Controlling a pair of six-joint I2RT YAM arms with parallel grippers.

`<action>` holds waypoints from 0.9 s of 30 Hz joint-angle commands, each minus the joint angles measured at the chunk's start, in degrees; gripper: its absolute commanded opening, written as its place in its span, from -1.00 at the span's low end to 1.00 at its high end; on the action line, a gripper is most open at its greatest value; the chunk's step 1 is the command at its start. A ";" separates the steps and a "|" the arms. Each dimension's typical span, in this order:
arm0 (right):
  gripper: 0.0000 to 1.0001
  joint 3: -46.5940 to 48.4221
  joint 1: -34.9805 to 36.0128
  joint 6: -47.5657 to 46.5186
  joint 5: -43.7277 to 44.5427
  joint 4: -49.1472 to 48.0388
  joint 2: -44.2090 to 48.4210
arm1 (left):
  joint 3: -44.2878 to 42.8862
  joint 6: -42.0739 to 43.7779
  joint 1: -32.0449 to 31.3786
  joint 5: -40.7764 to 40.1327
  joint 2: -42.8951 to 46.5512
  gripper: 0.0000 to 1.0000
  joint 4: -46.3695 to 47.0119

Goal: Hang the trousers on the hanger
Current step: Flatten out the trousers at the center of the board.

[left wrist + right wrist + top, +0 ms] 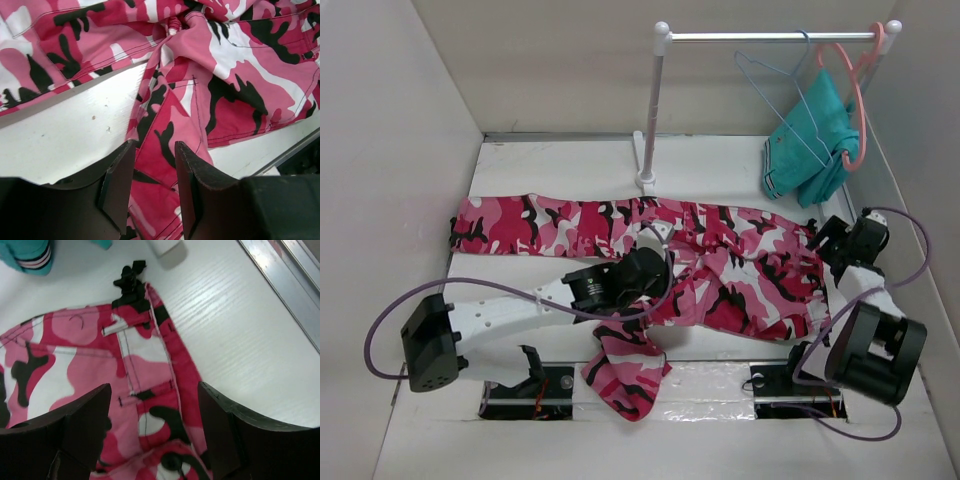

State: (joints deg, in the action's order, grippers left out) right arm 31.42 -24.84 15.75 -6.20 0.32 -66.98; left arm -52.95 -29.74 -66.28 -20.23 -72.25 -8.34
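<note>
Left gripper [154, 147]: fingers parted, not pinching. A loose fold of the trousers [740, 260] lies on the table below them. I cannot tell whether either finger touches the cloth. It sits on the near side of the rack [655, 110], roughly in line with its post.

Right gripper [154, 390]: fingers spread wide and holding nothing. It hangs over the waistband corner, where a black tie [131, 280] sits at the cloth's edge. It is on the near side of the rack's right end, under the hanging things.

Trousers: flat on the table [520, 160], just on the near side of the rack's foot.
- One leg runs out left of the post.
- The waist part lies to the right of the post.
- The other leg is bunched under my left wrist, and its end droops over the table's near edge, well nearer than the rack.
- No part of them is on the rack.

Hanger [776, 104]: hooked on the rack's rail towards its right end, bare and well apart from the trousers.

Just right of it on the same rail is a pink hanger [860, 110] carrying a teal garment [810, 145]. The garment's lower edge comes down near the waist of the trousers.
</note>
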 commanded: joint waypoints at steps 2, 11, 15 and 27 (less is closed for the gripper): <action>0.52 5.66 -3.63 -1.51 -5.22 -7.00 -9.20 | 3.37 2.40 0.10 -3.14 6.06 -0.30 4.03; 0.35 11.11 -5.75 -1.42 -15.24 -9.20 -23.97 | 12.42 0.12 0.10 -0.69 13.45 -0.29 10.88; 0.33 14.72 -6.27 -1.60 -18.15 -5.95 -27.23 | 12.87 0.82 0.10 -1.57 14.76 -0.29 10.53; -0.27 19.12 -6.27 -2.74 -22.46 -0.49 -31.28 | 16.73 0.82 1.95 -3.15 20.21 -0.31 12.91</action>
State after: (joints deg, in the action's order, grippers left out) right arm 48.16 -30.81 13.43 -26.59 -1.76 -97.84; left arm -37.32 -29.10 -64.93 -22.26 -53.95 1.72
